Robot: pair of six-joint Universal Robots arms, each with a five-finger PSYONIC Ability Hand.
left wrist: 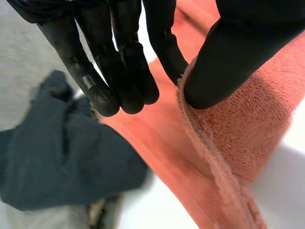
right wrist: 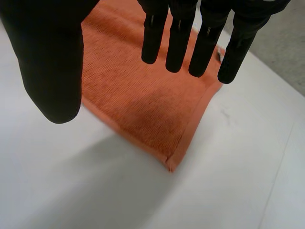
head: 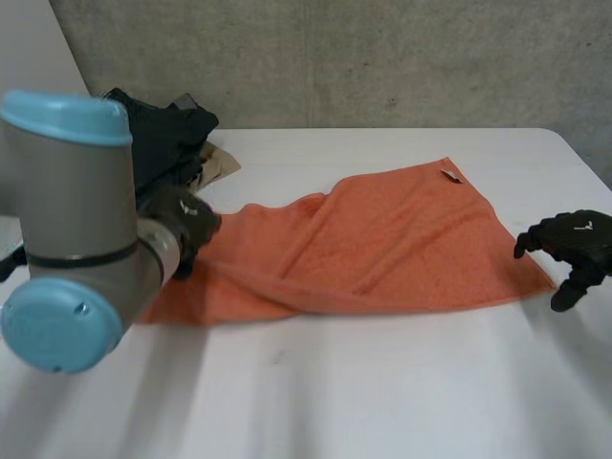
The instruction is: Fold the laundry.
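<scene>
There is one orange towel (head: 382,239), one heap of dark clothes (head: 167,129) and two black hands on the white table (head: 382,392). In the head view the towel lies rumpled across the middle of the frame, with a small label (head: 449,175) at its upper right corner. The dark heap sits at the upper left with a bit of beige cloth (head: 218,164) poking out beneath it. The left hand (head: 186,225) is at the towel's left end, partly behind the grey left arm (head: 76,229), and the right hand (head: 574,247) hovers at the far right, just off the towel's lower right corner. The left wrist view adds the grasp itself: the left hand (left wrist: 238,47) pinches a raised edge of the towel (left wrist: 228,143) between thumb and finger, with the dark clothes (left wrist: 62,157) just beyond its fingertips. The right wrist view shows the right hand (right wrist: 52,57) spread wide and holding nothing, fingers straight and thumb apart, above the towel (right wrist: 138,100) near its hemmed corner (right wrist: 171,164), which lies flat.
</scene>
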